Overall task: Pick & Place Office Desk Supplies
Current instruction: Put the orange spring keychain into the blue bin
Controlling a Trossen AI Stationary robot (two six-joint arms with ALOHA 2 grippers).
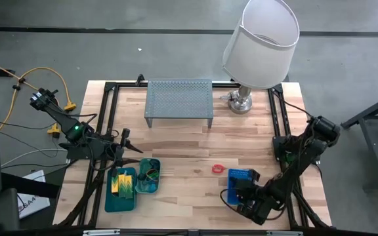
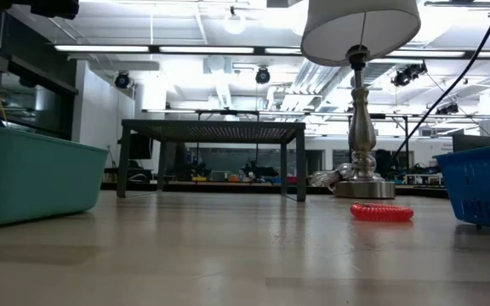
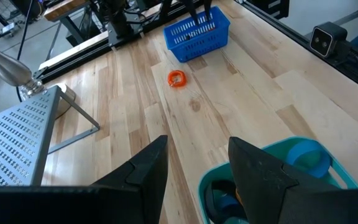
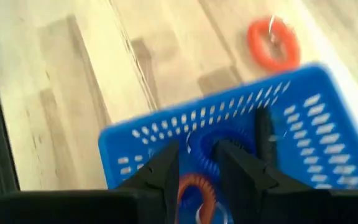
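The blue mesh basket (image 1: 241, 174) (image 4: 229, 112) stands on the table near the right front and holds a red band loop (image 4: 194, 190), a blue one (image 4: 205, 148) and a black one (image 4: 265, 134). My right gripper (image 1: 244, 189) (image 4: 199, 165) hovers over the basket, open with a narrow gap, touching nothing. Another red band loop (image 1: 218, 169) (image 2: 381, 212) (image 3: 176, 78) lies flat on the table left of the basket. Two teal trays sit at left front: the larger (image 1: 110, 200) holds yellow-green blocks (image 1: 123, 182), the smaller (image 1: 153, 187) (image 3: 347, 180) holds band loops. My left gripper (image 1: 130, 141) (image 3: 197, 155) is open above the table beside the smaller tray.
The grey perforated riser shelf (image 1: 179, 100) (image 3: 11, 143) stands at the far middle of the table, with the white-shaded lamp (image 1: 260, 39) to its right. Bare wood lies between the trays and the basket. Black frame rails (image 1: 104, 124) run along both table sides.
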